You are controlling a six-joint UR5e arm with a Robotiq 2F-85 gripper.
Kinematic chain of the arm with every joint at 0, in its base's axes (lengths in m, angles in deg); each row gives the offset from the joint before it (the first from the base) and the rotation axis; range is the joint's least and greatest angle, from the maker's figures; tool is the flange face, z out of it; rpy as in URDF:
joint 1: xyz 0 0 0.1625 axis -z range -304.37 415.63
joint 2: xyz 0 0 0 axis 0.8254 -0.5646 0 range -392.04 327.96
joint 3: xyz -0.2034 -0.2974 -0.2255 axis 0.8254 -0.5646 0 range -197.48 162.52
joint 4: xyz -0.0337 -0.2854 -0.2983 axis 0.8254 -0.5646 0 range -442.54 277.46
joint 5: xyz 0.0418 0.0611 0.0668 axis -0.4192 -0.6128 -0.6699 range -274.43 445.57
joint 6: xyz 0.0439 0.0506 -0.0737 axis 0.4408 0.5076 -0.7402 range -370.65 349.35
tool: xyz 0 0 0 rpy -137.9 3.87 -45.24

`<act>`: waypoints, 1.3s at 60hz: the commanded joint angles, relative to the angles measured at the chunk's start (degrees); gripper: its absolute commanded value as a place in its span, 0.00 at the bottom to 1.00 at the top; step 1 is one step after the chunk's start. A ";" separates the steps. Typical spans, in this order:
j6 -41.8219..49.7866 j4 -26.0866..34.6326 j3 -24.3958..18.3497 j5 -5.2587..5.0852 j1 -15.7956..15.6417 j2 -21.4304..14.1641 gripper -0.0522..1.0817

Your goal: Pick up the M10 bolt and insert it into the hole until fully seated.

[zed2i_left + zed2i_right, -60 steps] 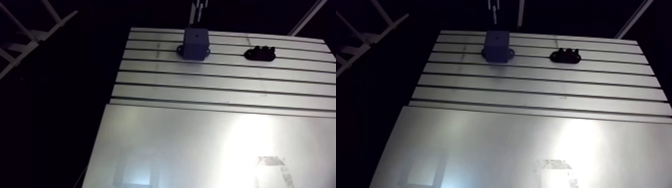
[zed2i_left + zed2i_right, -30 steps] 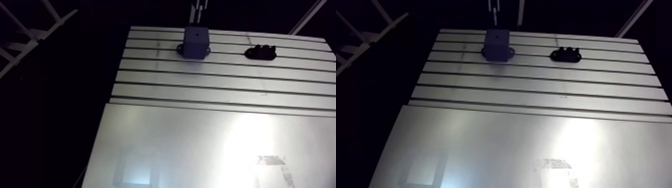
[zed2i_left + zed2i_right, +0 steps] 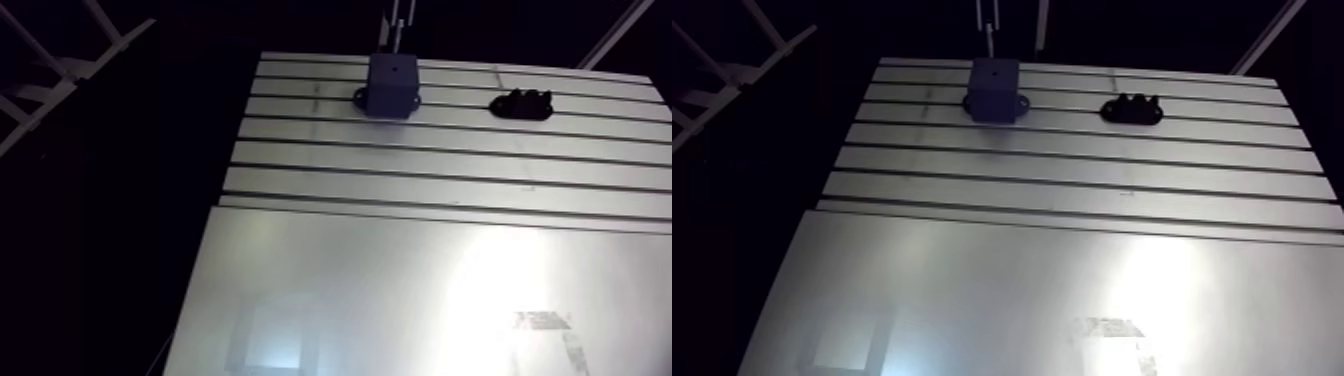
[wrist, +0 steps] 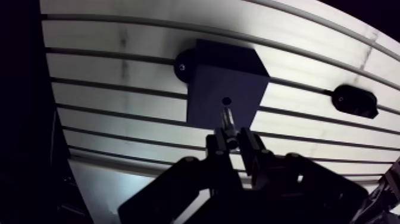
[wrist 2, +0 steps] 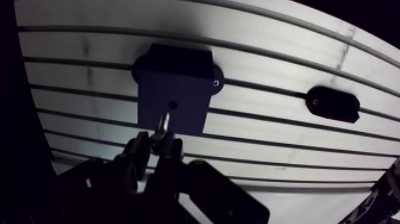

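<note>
A dark blue block [image 4: 223, 83] is bolted to the slotted table [image 3: 400, 170], with a small round hole [image 4: 225, 100] in its top face. In the wrist view my gripper [image 4: 233, 140] is shut on the M10 bolt [image 4: 227, 122]. The bolt's pale shaft sticks out past the fingertips, with its tip just short of the hole and above the block's top. In the arm view the block [image 3: 392, 85] stands at the table's far side, and a thin pale piece, the bolt [image 3: 990, 35], hangs right over it.
A black bolt holder [image 4: 355, 100] lies on the table to the side of the block, and shows in the arm view [image 3: 520, 103] to the block's right. A smooth metal plate [image 3: 380, 290] covers the table's near part.
The arm view has shifted slightly. The pale shaft above the block sits a little lower and closer to the block's top than earlier. Block and holder have not moved.
</note>
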 commanded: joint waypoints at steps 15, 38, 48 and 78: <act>-0.08 -1.24 1.15 0.15 0.00 -0.26 0.99; -0.18 -1.84 1.76 0.16 0.00 -0.26 0.99; -0.02 -2.10 1.92 1.16 0.00 -0.18 1.00; -0.08 -2.19 2.20 1.32 0.00 0.00 0.99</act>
